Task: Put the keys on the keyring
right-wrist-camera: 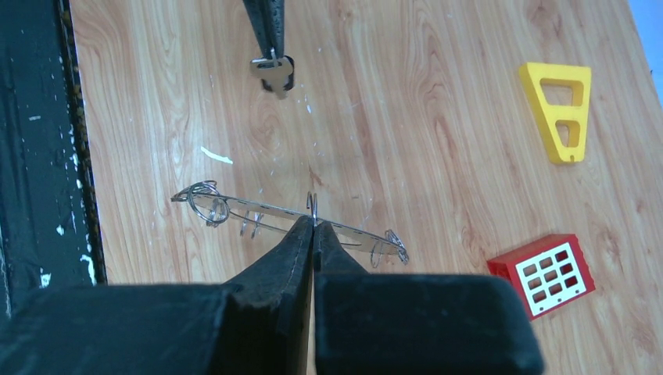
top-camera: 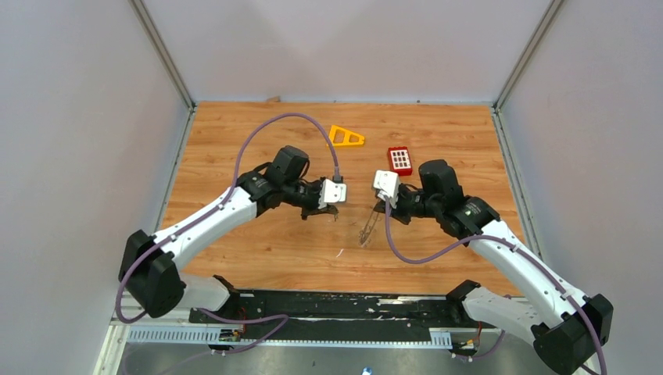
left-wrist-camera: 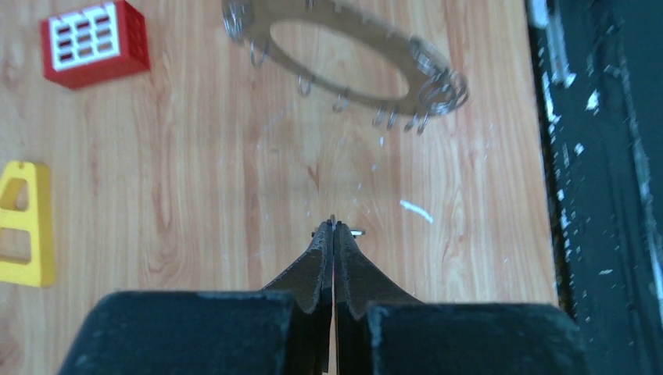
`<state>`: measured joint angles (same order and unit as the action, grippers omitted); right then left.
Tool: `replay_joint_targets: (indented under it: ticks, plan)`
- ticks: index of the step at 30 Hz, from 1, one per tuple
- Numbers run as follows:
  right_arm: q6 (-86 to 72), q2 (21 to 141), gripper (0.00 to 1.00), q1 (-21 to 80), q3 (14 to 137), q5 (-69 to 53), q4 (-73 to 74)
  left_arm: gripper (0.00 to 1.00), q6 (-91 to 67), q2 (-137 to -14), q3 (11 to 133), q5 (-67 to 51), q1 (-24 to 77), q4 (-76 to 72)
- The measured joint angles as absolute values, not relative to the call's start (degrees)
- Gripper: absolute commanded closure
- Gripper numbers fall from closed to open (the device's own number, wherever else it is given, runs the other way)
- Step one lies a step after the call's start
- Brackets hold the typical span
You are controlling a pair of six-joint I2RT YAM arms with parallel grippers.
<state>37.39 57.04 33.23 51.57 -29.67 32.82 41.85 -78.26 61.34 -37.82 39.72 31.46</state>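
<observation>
The wooden bench (top-camera: 258, 250) carries both arms reaching inward from the near corners. The left arm (top-camera: 211, 219) and right arm (top-camera: 500, 250) are bent at the elbow, with their wrists facing each other close together over the middle. The right end effector (right-wrist-camera: 313, 226) is clenched on the rim of the keyring (right-wrist-camera: 258, 209). The ring hangs off the bench, tilted down toward the near edge. From the right wrist it shows edge-on, its long axis lying across the fingers, with small wire loops along its rim. Beyond the arms lie the orange triangular frame (top-camera: 345, 137) and, well apart from it, the red keypad block (top-camera: 399, 160). The left end effector (left-wrist-camera: 334, 234) is clamped on the key (right-wrist-camera: 272, 70), held just beside the ring without touching it; which way the key points is unclear.
</observation>
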Motion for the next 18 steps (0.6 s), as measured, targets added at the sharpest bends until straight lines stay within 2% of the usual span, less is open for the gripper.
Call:
replay_joint_targets:
  ticks: [7,18]
  plan:
    - [34.2,57.0,1.00,33.2,51.4,-31.7,27.0,1.00,32.6,-72.9,61.3,-43.9,39.7,26.2]
    - [37.5,55.9,1.00,38.6,48.9,-26.6,20.2,1.00,15.9,-75.7,67.4,-53.1,39.7,25.9]
